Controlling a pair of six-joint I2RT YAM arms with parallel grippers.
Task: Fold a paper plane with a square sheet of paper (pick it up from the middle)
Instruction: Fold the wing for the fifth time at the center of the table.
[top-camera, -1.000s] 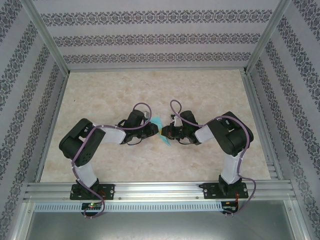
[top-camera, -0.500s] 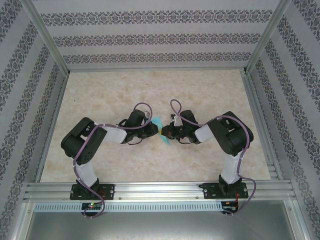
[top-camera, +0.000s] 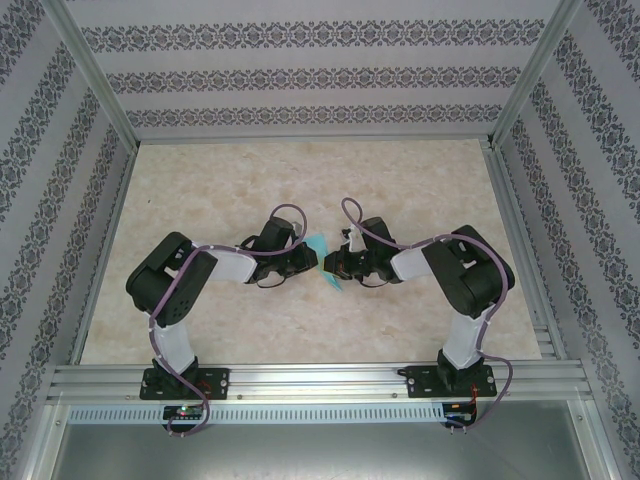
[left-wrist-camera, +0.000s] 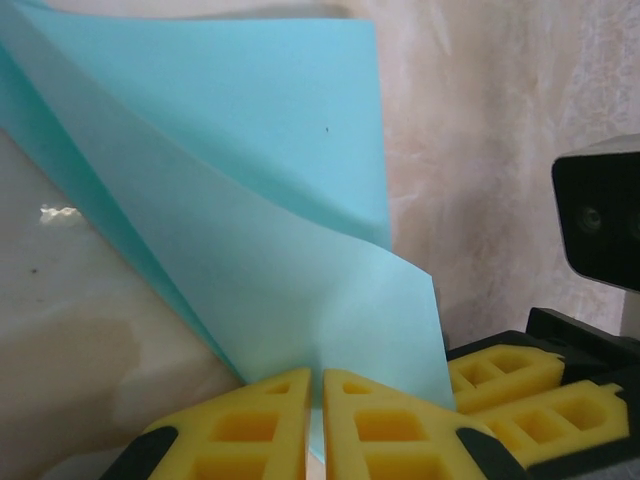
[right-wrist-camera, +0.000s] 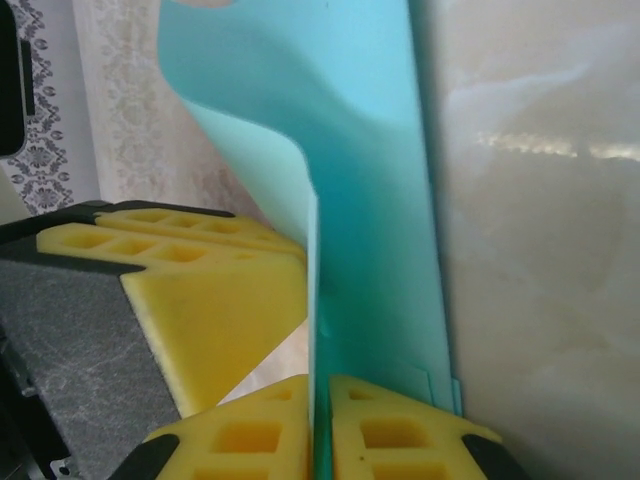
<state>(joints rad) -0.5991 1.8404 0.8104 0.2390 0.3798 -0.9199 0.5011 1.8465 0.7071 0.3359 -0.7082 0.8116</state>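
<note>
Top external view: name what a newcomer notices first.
The turquoise paper stands out brightly at the middle of the pale marble-look table. The left gripper and right gripper face each other there, each slightly open at the partly folded sheet.

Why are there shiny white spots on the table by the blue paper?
Left wrist view: light bouncing off the glossy table beside the paper. Right wrist view: a glare streak on the table, right of the paper. Top view: even light.
</note>
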